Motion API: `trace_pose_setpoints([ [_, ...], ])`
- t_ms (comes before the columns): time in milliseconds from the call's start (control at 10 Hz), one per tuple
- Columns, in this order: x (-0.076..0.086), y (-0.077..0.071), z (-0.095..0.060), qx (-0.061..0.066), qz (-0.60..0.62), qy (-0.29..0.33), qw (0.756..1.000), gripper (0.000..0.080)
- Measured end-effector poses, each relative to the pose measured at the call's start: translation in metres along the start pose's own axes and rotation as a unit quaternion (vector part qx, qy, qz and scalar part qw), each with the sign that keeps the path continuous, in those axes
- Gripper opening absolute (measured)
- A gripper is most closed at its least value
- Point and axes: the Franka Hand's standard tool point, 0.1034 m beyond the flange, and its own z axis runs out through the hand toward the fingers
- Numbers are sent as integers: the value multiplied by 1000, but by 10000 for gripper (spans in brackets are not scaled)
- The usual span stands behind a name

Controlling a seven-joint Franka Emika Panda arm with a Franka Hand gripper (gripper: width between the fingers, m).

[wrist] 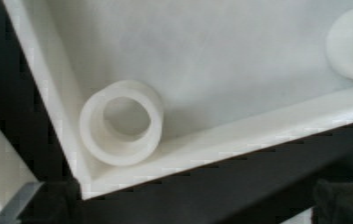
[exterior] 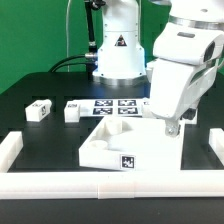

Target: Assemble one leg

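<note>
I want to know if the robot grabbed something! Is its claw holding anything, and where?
Nothing, as far as the pictures show. The gripper is open, its jaws wide apart above a corner of the big white slab, with nothing between them.

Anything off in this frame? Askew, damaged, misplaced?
Nothing damaged or spilled. The large white square slab with round sockets sits slightly askew to the white front wall. The gripper hangs over the slab's corner, while two small white tagged leg blocks lie apart, on the exterior view's left.
</note>
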Motion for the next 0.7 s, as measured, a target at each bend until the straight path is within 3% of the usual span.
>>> trace_pose_setpoints([
  [700, 0, 0, 0, 1, 0, 0, 1000, 650],
])
